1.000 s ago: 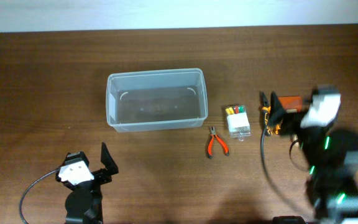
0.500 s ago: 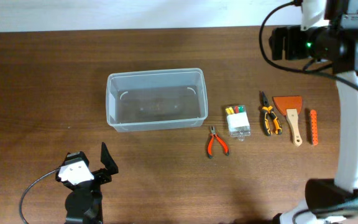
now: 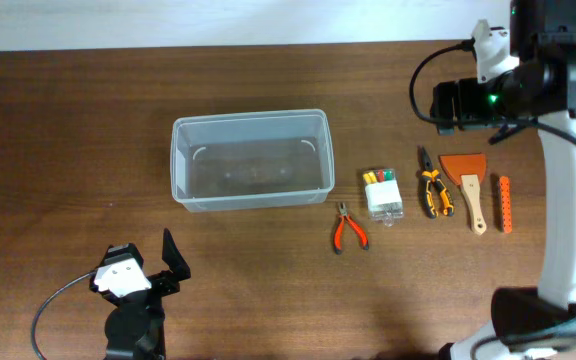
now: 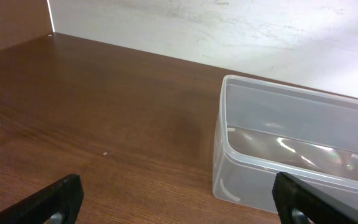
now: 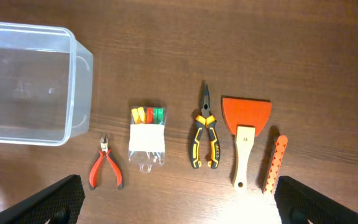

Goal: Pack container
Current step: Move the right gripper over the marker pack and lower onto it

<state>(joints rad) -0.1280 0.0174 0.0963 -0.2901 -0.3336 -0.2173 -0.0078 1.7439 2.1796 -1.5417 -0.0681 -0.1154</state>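
Plainly, the large clear translucent plastic rectangular tub (image 3: 250,117) sits flat and upright on the brown wooden table (image 3: 68,130), left of centre, and nothing lies inside it yet. In the left wrist view its near corner (image 4: 224,134) stands ahead and to the right; in the right wrist view its end wall (image 5: 81,87) fills the upper left.

The tub looks light and thin-walled, so it would probably flex if squeezed and skid on the wood if knocked. Its smooth sides offer little grip. The rimmed edge is the best hold, with 1 finger inside and 1 outside a long wall. It is likely best left where it is and simply filled.

To its right lie 5 loose items in a row:
- small red-handled cutters (image 3: 348,230)
- a small clear box of coloured pieces (image 3: 383,195)
- orange-and-black long-nose pliers (image 3: 431,188)
- an orange scraper with a wooden handle (image 3: 471,190)
- a thin orange stick (image 3: 505,204)

The left gripper (image 4: 178,199) is spread wide and holds nothing, low near the table's front. The right gripper (image 5: 179,199) is likewise spread and bare, high above the row of tools.
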